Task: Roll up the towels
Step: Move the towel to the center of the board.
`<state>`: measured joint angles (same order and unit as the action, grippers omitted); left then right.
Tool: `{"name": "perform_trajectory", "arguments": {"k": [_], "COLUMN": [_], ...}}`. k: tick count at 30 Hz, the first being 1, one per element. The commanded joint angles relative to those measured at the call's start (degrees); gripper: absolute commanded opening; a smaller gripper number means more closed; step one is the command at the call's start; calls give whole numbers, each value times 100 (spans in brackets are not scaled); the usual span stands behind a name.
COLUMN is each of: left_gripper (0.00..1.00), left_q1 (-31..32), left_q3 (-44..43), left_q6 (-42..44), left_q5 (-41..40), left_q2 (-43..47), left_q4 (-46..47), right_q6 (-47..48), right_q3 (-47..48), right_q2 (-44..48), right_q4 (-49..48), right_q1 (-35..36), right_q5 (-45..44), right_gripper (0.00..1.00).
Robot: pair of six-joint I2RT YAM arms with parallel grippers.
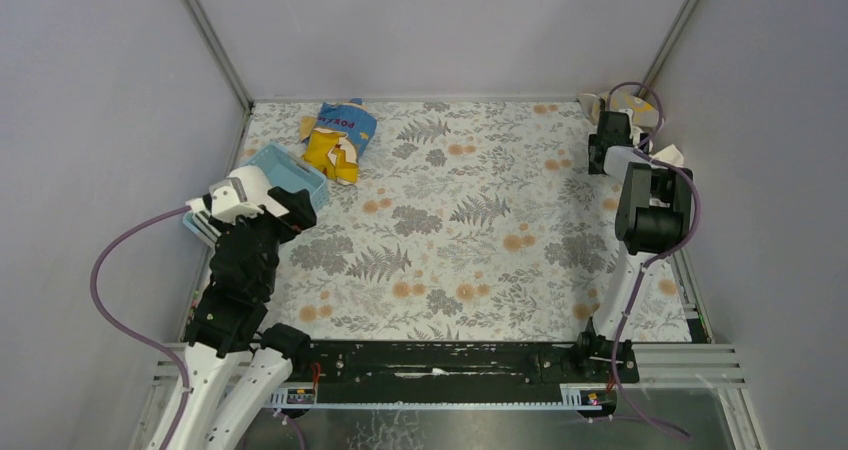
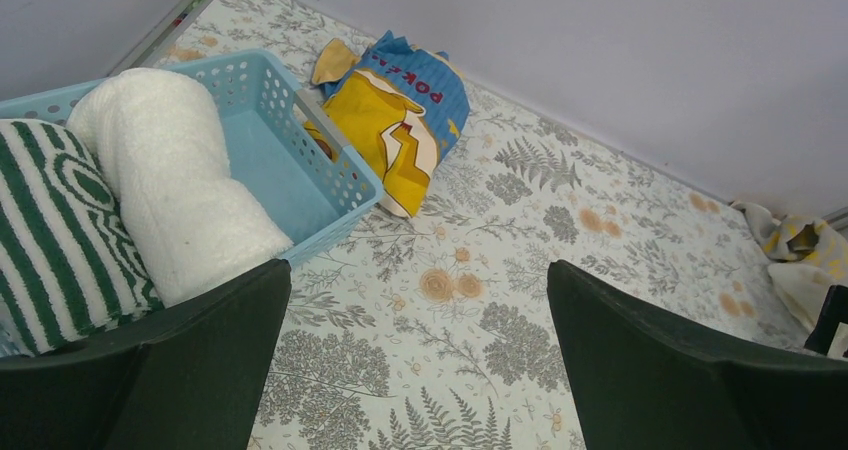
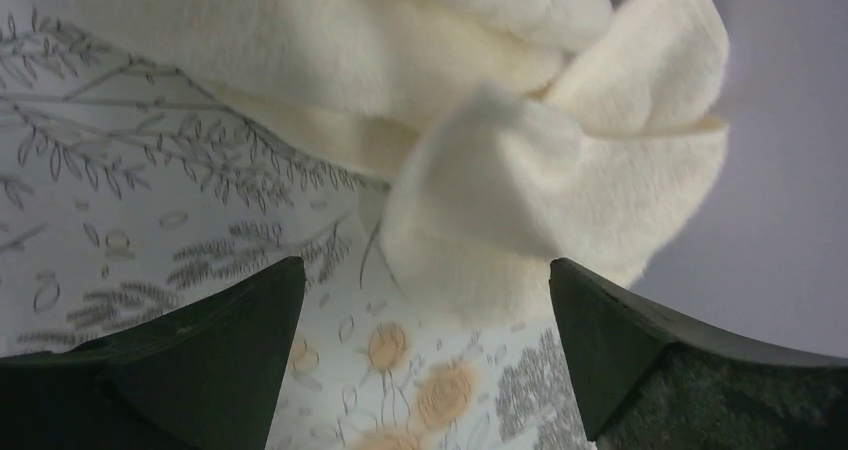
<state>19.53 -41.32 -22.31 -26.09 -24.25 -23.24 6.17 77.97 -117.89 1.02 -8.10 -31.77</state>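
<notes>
A crumpled cream-white towel (image 3: 500, 170) lies against the right wall, just ahead of my open, empty right gripper (image 3: 425, 350). In the top view, that gripper (image 1: 610, 140) is at the back right corner, beside the cream towel (image 1: 670, 155) and a beige towel with yellow marks (image 1: 598, 103). My left gripper (image 2: 420, 360) is open and empty above the floral cloth, next to the light blue basket (image 2: 330, 170). The basket holds a rolled white towel (image 2: 170, 170) and a dark-and-white striped rolled towel (image 2: 55, 230).
A blue-and-yellow towel lies behind the basket (image 1: 300, 175), and it also shows in the top view (image 1: 338, 135). Grey walls close the back and both sides. The floral tablecloth (image 1: 470, 230) covers the table.
</notes>
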Motion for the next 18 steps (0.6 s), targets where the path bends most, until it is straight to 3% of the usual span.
{"name": "perform_trajectory", "arguments": {"k": [1, 6, 9, 12, 16, 18], "left_gripper": [100, 100, 100, 100, 100, 100], "left_q1": [26, -71, -131, -159, -164, -166], "left_q3": [29, 25, 27, 29, 44, 56], "left_q6": [165, 198, 222, 227, 232, 227], "left_q5": [-108, -34, 63, 127, 186, 212], "left_q2": [-208, -412, -502, -523, -419, -353], "left_q4": [198, 249, 283, 303, 316, 335], "right_q6": [316, 518, 521, 465, 112, -201], "right_q3": [910, 1621, 1878, 1874, 1491, 1184], "right_q2": [-469, -1203, -1447, -1441, -942, -487], "right_q4": [-48, 186, 272, 383, 462, 483], "right_q1": [-221, -385, -444, -443, -444, -431], "right_q5": [272, 280, 380, 428, 675, 931], "right_gripper": [100, 95, 84, 60, 8, 0]}}
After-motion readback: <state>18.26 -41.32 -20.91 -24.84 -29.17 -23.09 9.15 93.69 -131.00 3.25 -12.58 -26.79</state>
